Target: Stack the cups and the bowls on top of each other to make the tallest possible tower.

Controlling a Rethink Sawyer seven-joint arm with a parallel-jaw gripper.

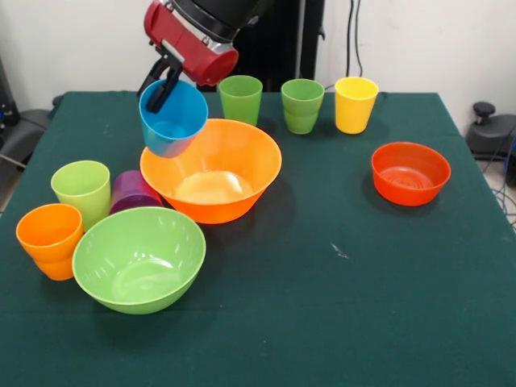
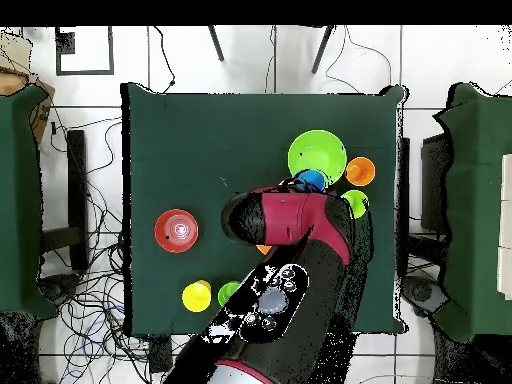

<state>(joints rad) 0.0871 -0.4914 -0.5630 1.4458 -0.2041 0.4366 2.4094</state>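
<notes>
Front view: the blue cup (image 1: 173,118) is held tilted in the air, its base just over the rim of the large orange bowl (image 1: 211,170), mouth turned toward the camera. It is pinched at its rim by the gripper (image 1: 164,85), one dark finger (image 1: 167,90) inside the wall and the other outside, so the grip is on the wall only and a slip or swing is judged likely if the arm is moved fast. The step in hand is read as placing this cup; the cup is best levelled before descent, since a tilted cup would be set on its edge and could roll. The orange bowl stands mouth up, so a cup dropped into it gains little height; an inverted bowl would be a better base, though that is a judgement only. Just beside the orange bowl a purple cup (image 1: 131,192) lies on its side against a lime cup (image 1: 81,190), with an orange cup (image 1: 51,239) and the lime-green bowl (image 1: 139,258) close by, so the descent path is crowded on that side and clearance should be watched. Two green cups (image 1: 240,98) (image 1: 301,105) and a yellow cup (image 1: 355,103) stand upright at the table's back, and the red-orange bowl (image 1: 410,172) sits well apart. In the overhead view the blue cup (image 2: 312,180) is mostly hidden by the arm (image 2: 290,250).
</notes>
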